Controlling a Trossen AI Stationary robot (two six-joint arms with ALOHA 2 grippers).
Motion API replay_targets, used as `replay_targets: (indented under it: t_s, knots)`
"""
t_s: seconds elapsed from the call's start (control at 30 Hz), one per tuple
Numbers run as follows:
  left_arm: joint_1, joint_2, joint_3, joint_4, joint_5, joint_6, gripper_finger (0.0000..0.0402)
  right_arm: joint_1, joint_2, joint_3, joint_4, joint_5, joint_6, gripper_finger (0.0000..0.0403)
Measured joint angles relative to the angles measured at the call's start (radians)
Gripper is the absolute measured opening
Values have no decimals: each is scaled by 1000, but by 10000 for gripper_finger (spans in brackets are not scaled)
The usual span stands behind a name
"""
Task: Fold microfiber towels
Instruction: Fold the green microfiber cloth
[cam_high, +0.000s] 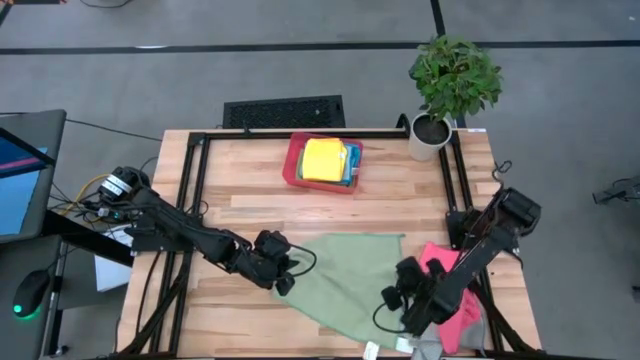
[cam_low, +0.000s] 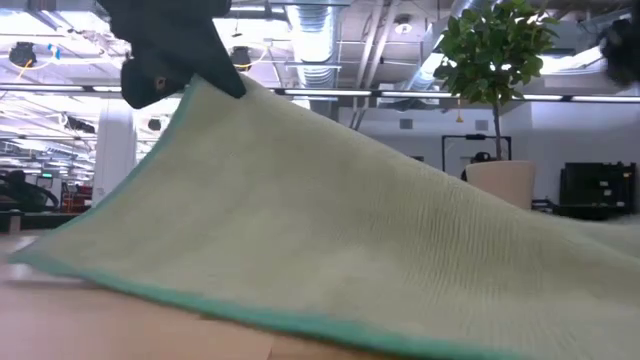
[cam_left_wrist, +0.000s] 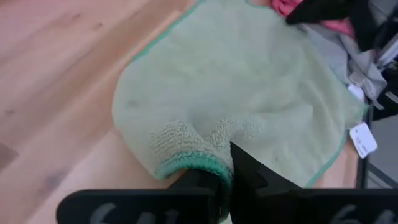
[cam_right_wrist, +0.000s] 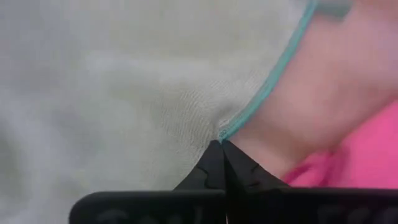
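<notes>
Green towel (cam_low: 330, 240) across most of low view

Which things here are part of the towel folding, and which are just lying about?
Job:
green towel, pinched by left gripper and right gripper
pink towel
grey towel
folded yellow towel in red tray

Lying about:
potted plant
keyboard
</notes>
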Motion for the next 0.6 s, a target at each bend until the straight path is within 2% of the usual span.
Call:
replay_targets:
  t_s: [0.27,0.37,0.5,0.6]
  knots:
    - [65,-13,1,-9,-53,121,0,-13,-261,-5,-297,224,-12,6]
    - [105,-45,1,-14,-117,209,0,-34,-349,-39,-331,292,-29,6]
    - [168,-109,1,-51,-217,378,0,-105,-451,-81,-350,377,-138,6]
    - [215,-147,1,-93,-295,427,0,-171,-510,-100,-354,437,-219,6]
